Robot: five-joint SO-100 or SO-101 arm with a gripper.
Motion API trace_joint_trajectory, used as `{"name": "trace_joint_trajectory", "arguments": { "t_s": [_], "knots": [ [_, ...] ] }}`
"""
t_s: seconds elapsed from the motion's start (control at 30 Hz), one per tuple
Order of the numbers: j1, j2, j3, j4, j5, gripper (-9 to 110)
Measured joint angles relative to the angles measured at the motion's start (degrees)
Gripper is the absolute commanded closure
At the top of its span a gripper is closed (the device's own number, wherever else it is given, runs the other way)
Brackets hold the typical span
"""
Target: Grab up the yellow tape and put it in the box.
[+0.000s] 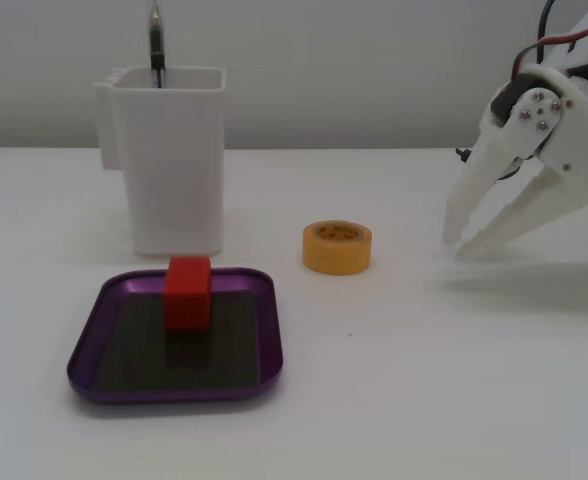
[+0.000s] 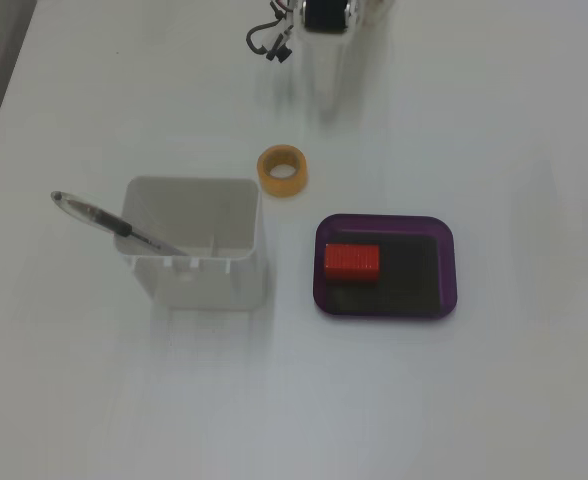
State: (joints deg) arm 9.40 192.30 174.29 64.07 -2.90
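The yellow tape (image 1: 337, 247) lies flat on the white table, hollow centre up; it also shows in the fixed view from above (image 2: 283, 170). The box (image 1: 86, 352) is a shallow purple tray at the front left, with a red block (image 1: 187, 292) standing in it; it shows in the view from above too (image 2: 447, 270). My gripper (image 1: 456, 245) hangs at the right, well apart from the tape, tips pointing down-left just above the table. Its jaws are close together and hold nothing. In the view from above its white fingers blend into the table.
A tall white pen holder (image 1: 169, 160) with a dark pen (image 1: 156, 45) stands behind the tray, left of the tape. From above the holder (image 2: 196, 245) sits left of the tray, the red block (image 2: 352, 261) in the tray's left half.
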Motion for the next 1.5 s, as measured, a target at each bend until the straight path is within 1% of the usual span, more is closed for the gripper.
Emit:
{"name": "trace_joint_trajectory", "arguments": {
  "t_s": [1.0,1.23,1.33,1.4,1.5],
  "knots": [
    [0.0,0.0,-0.1,0.0,0.7,102],
    [0.0,0.0,-6.3,-1.2,0.5,102],
    [0.3,-1.0,-8.6,-1.2,-0.4,98],
    [0.6,-3.6,-10.0,-1.8,-2.5,95],
    [0.9,-12.5,-16.2,-2.1,-5.6,94]
  ]
}}
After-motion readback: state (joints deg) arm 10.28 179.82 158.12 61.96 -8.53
